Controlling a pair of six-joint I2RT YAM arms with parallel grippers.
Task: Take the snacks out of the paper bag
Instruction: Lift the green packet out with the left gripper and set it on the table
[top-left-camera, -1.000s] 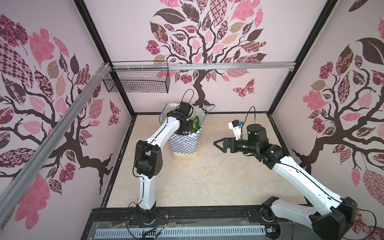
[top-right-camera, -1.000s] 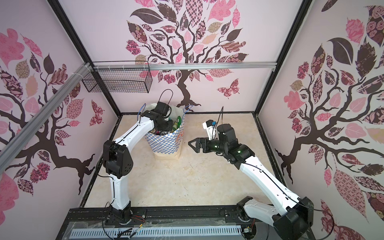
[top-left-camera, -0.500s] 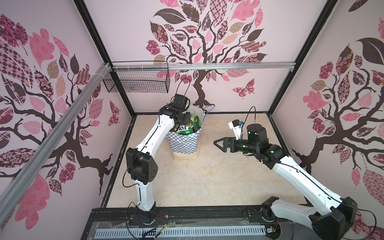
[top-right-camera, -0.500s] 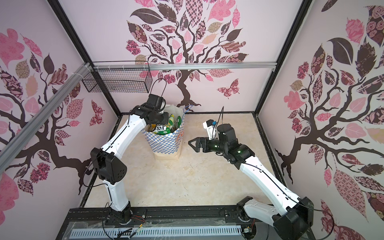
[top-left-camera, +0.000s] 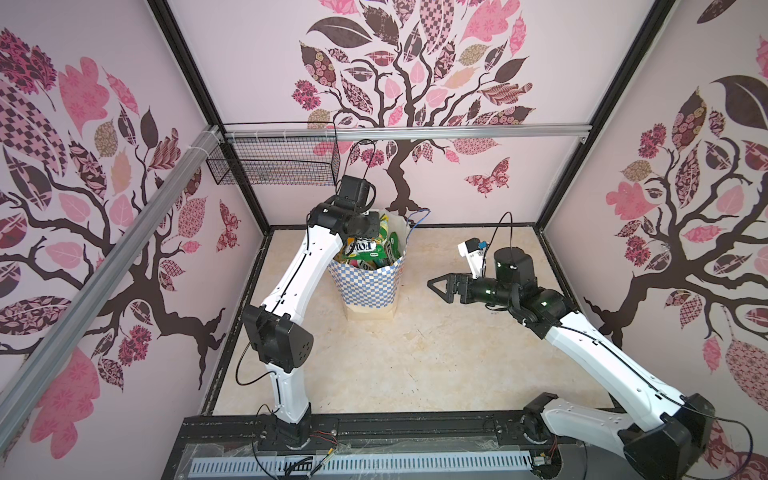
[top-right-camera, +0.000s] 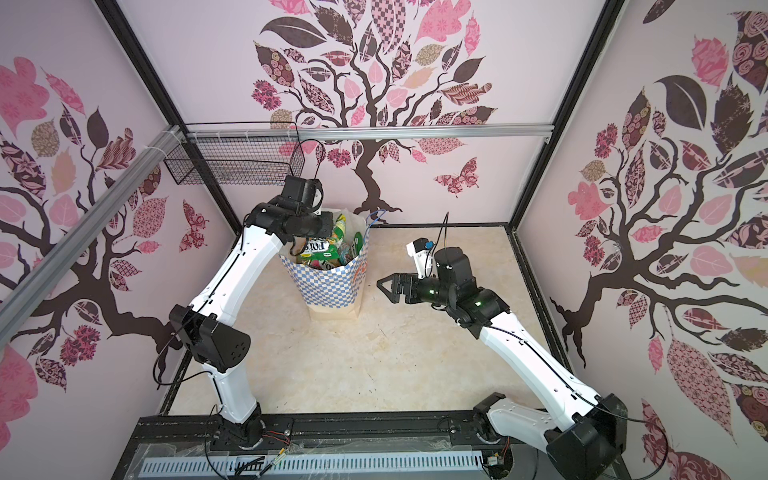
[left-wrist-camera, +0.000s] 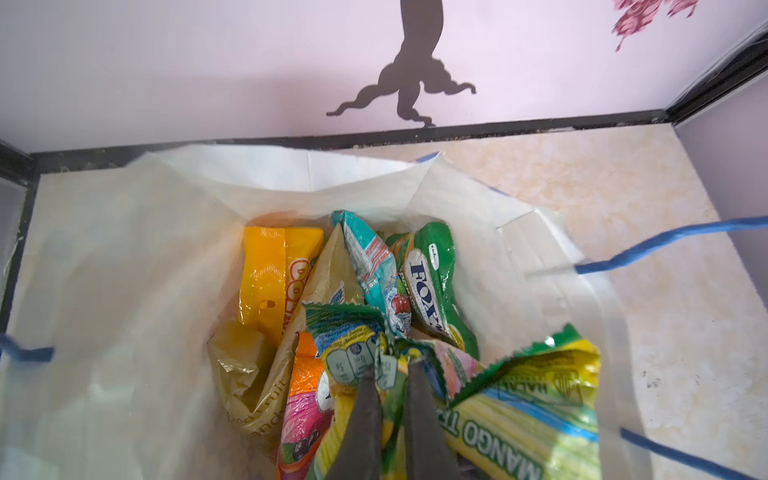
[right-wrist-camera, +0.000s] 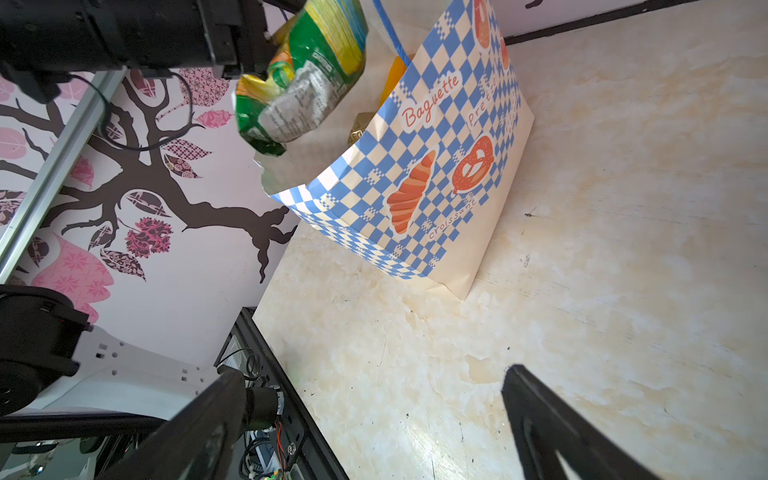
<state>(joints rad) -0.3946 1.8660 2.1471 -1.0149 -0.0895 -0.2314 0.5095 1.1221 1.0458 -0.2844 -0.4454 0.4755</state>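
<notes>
Nearest the front, the right gripper (top-left-camera: 436, 286) hovers above the cream marbled tabletop (top-left-camera: 415, 357). Its jaws are spread wide with nothing between them. It points toward the paper bag (top-left-camera: 365, 286) from the bag's right and stands apart from it.

The bag is upright toward the back of the tabletop, blue-and-white checked over a plain cream base band, with its mouth open. A blue cord handle (left-wrist-camera: 665, 240) trails outside its rim.

Over that mouth the left gripper (left-wrist-camera: 392, 365) is clamped tight on the crumpled, serrated edge of a green-and-yellow mango tea packet (left-wrist-camera: 523, 399), which hangs above the opening.

Inside the bag beneath it lie a green FOX'S packet (left-wrist-camera: 432, 274), a teal packet (left-wrist-camera: 370, 257), an orange-yellow packet (left-wrist-camera: 270, 266), a gold-brown packet (left-wrist-camera: 245, 365) and an orange-pink packet (left-wrist-camera: 301, 411), crowded together against the white inner wall.

Farthest back, a black wire basket (top-left-camera: 282, 166) hangs on the rear wall, up and to the left of the bag in both top views.
</notes>
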